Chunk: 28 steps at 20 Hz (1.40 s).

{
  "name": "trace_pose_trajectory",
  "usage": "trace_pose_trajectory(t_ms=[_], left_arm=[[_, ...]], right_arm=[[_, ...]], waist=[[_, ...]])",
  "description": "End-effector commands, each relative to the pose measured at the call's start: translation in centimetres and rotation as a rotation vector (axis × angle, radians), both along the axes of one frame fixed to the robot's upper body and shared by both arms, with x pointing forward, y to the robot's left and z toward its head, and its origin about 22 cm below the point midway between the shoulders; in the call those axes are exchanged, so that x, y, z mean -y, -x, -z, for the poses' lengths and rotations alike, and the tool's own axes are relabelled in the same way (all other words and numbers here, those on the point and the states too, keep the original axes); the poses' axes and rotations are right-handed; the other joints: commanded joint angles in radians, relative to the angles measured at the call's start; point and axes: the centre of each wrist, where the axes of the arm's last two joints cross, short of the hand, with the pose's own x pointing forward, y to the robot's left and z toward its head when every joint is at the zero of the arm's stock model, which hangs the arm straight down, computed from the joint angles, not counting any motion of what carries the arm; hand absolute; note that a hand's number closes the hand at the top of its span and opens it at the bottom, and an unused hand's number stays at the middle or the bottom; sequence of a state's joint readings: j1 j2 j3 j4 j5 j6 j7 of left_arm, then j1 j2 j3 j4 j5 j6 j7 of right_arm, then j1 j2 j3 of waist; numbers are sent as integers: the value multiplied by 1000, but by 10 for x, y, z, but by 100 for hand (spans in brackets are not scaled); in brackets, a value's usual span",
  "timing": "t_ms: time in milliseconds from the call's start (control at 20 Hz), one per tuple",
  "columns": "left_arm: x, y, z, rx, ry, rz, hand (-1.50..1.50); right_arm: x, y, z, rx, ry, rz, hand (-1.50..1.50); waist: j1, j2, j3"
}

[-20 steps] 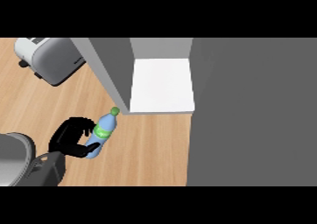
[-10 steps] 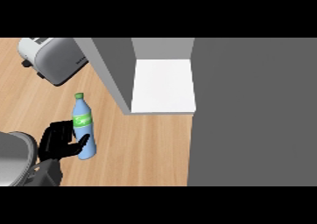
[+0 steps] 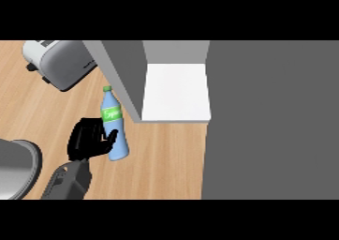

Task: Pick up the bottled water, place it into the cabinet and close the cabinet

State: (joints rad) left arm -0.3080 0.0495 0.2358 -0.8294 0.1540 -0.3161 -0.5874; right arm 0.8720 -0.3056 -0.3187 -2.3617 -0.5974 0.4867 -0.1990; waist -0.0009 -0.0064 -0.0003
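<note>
The counter (image 3: 34, 112) is light brown wood with long stripes in it. A shiny grey toaster (image 3: 60, 63) with small black bits sits at the far left. A big round grey thing (image 3: 10, 168) shows at the near left edge.

Free room is offered inside the cabinet (image 3: 176, 91); left of the cabinet, passage is narrowed by the toaster (image 3: 58, 63).

Wooden counter (image 3: 165, 161), bearing a toaster (image 3: 58, 63) far left, a grey cabinet (image 3: 121, 68) alongside, a grey round object (image 3: 10, 168) near left.
</note>
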Motion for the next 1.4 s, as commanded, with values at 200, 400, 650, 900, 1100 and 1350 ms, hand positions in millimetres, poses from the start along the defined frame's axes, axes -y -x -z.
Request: trace_pose_trajectory(t_ms=[200, 400, 650, 900, 1100, 1350], left_arm=[[60, -20, -44, 47, -34, 15, 150], [86, -20, -67, 33, -62, 15, 150], [120, -23, -82, 62, -79, -17, 150], [140, -30, -97, 21, -167, -86, 150], [151, -37, -105, 0, -233, -135, 150], [152, -52, -115, -41, -277, -173, 150]], right_arm=[[-29, 8, -35, 81, -46, -54, -150], [-25, 4, -26, 79, -45, -49, -150], [-19, 4, -33, 91, -48, -76, -150], [-15, 2, -31, 74, -44, -92, -150], [-17, -3, -23, 111, -84, -93, -150], [-19, -6, -24, 91, -86, -99, -150]], waist=[[-12, -1, -1], [-13, 0, 0], [-36, 3, -2], [-44, 6, -1], [-55, 9, -1], [-61, 14, -2]])
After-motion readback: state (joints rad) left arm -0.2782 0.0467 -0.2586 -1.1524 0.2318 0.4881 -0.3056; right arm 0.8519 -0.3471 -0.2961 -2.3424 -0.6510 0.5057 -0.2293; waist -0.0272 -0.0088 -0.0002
